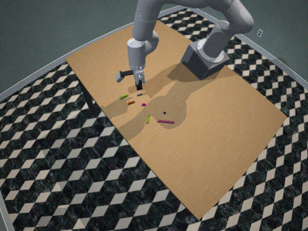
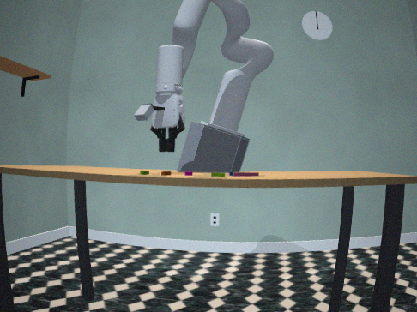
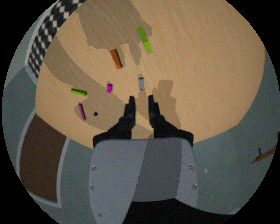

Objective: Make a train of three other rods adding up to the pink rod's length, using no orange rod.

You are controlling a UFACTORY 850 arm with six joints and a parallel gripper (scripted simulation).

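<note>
My gripper [image 1: 139, 87] [image 2: 166, 149] [image 3: 141, 101] is partly open and empty, high above the table near the grey rod [image 1: 139, 94] [image 3: 141, 84]. The magenta rod [image 1: 144, 104] [image 2: 189, 173] [image 3: 109, 88] lies apart from it. One lime rod [image 1: 124, 96] [image 2: 144, 172] [image 3: 144, 40] lies beyond the orange rod [image 1: 131, 102] [image 2: 166, 173] [image 3: 116, 59]. Another lime rod [image 1: 147, 118] [image 2: 218, 175] [image 3: 78, 92] lies beside the pink rod [image 1: 166, 121] [image 2: 246, 174] [image 3: 82, 111]. The small blue rod [image 1: 164, 113] [image 2: 231, 174] [image 3: 95, 114] lies near the pink one. No rods touch.
The wooden table [image 1: 222, 142] [image 3: 210, 65] bears all the rods. The lime and orange rods lie toward its long edge away from the arm's base [image 1: 203, 59] [image 2: 216, 149]. The arm's shadow falls across several rods.
</note>
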